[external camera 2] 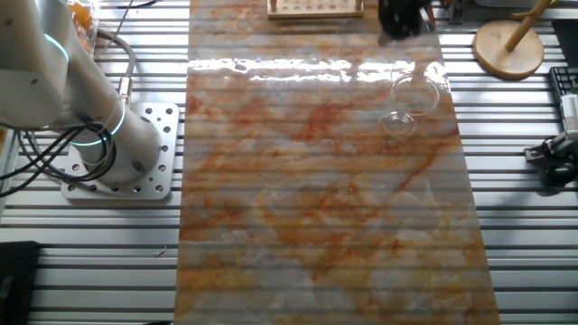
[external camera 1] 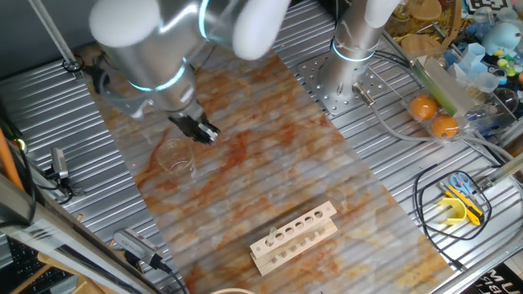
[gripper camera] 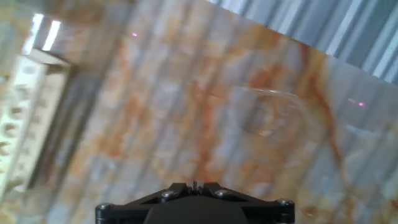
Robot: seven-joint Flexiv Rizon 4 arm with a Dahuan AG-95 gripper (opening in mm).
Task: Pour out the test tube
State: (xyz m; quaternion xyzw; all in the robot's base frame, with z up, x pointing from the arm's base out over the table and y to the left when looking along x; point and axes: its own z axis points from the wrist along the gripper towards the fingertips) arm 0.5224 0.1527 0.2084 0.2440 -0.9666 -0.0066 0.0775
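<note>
From one fixed view I see my claw (external camera 1: 202, 128) hanging tilted above the marbled counter (external camera 1: 270, 171), just beside and above the clear beaker (external camera 1: 176, 157), not touching it. Its dark fingers look close together, but I cannot tell whether they clamp anything; the slim test tube is not something I can make out in any view. The other fixed view shows the claw (external camera 2: 404, 18) at the far edge, above the beaker (external camera 2: 408, 104), with the wooden rack (external camera 2: 314, 8) to its left. The hand view is blurred; rack (gripper camera: 28, 121) and beaker (gripper camera: 267, 115) lie well apart.
</note>
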